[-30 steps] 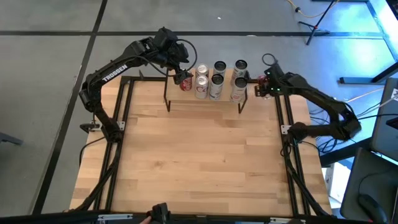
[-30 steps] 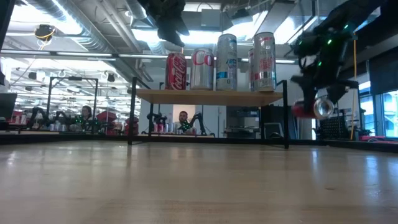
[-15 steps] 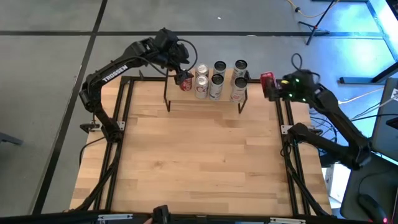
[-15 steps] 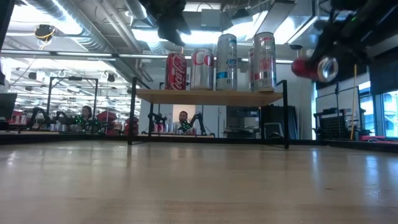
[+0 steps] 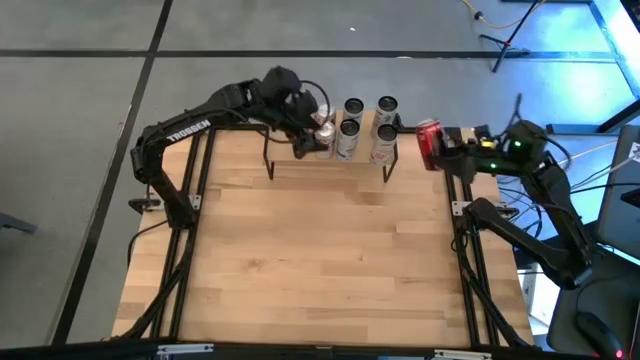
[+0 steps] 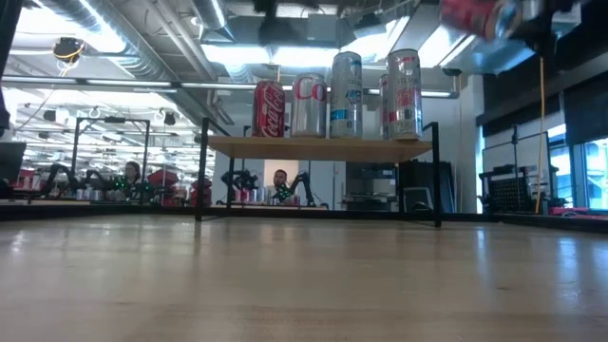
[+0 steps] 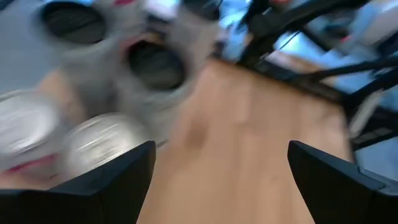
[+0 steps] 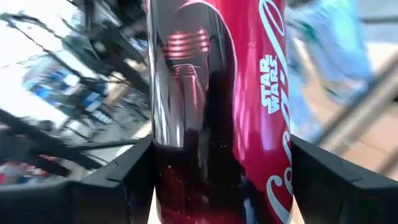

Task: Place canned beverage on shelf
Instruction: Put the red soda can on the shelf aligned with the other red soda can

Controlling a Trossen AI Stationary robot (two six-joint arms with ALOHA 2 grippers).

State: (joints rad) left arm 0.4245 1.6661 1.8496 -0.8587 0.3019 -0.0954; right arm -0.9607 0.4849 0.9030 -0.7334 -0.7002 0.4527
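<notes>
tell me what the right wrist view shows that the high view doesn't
Only the right wrist view shows the print on the red can: a dark masked figure and Star Wars lettering, with a finger on each side of it. Only the high view clearly shows the shelf, the cans on it, the left gripper over their left end, and the wooden table. Both show the right gripper shut on the red can, right of the shelf.

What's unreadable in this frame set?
- Left gripper: in the high view the arm covers the shelf's left-end cans.
- Left wrist view: can tops motion-blurred, labels unreadable.
- Red can in right gripper: cut by low view's top edge.
- Right wrist view: can fills middle of picture, hiding the shelf.
</notes>
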